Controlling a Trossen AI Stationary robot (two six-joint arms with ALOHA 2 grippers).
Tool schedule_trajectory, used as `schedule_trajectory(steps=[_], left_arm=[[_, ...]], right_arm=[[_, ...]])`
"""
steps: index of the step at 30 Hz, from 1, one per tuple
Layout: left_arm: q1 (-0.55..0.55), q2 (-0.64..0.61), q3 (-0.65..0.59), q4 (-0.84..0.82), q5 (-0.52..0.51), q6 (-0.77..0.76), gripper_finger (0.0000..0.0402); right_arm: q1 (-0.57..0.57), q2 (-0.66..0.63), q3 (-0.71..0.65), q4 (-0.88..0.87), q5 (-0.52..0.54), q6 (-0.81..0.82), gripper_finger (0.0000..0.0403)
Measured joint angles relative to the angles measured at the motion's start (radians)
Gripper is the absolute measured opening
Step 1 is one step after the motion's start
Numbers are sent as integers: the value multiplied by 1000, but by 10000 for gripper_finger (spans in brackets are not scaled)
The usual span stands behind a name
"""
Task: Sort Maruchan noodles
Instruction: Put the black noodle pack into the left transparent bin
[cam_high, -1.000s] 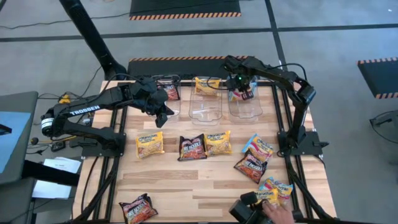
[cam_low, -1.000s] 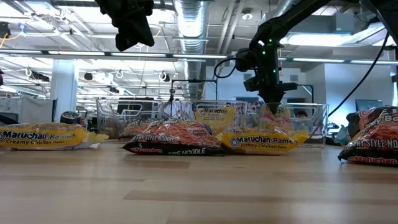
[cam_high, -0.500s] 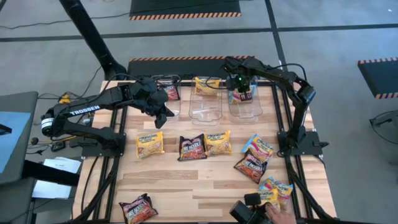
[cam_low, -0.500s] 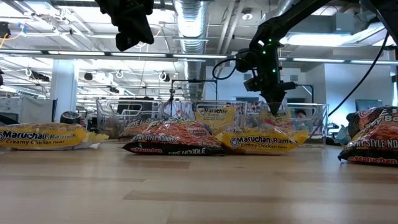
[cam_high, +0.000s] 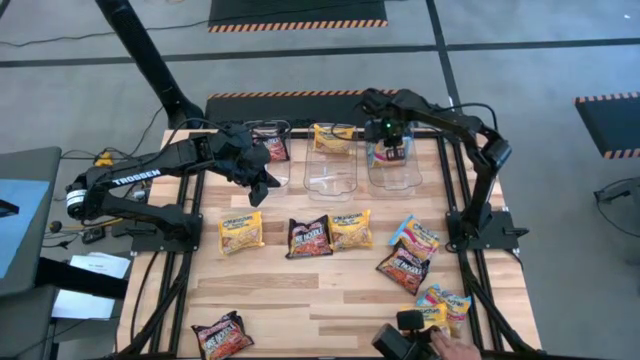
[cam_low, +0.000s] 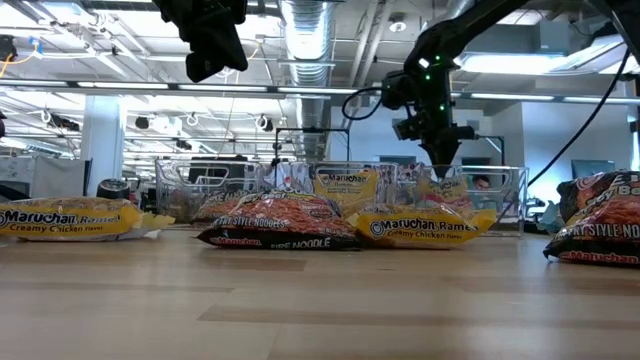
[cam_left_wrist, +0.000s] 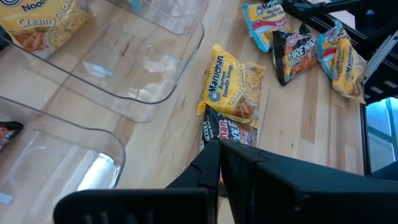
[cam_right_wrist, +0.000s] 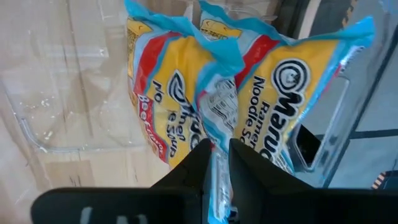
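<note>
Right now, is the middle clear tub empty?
No: the middle tub holds one yellow Creamy Chicken packet at its far end.

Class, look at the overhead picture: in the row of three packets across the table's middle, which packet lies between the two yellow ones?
A dark maroon packet lies between the yellow packets; the high view shows it.

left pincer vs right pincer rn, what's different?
The left pincer is shut on nothing; the right pincer is shut on a light blue packet. Left hangs by the left tub; right hangs over the right tub. Both are above the table.
</note>
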Motion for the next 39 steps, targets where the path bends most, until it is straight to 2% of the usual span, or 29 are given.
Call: schedule_trajectory(steps=[6,16,22,26,33,39], left_arm=[[0,0,0,0,-1,0,0],[0,0,0,0,-5,1,0],[0,0,0,0,-5,23,0],[0,0,0,0,0,48,3],[0,0,0,0,65,53,50],[0,0,0,14,26,29,117]], right_arm=[[2,-2,50,-36,7,39,79],[54,-2,198,-273,-2,306,79],[115,-2,230,-415,-4,428,79],[167,-13,234,-420,-10,499,79],[287,-86,234,-420,-10,628,79],[407,-193,234,-423,-10,810,79]])
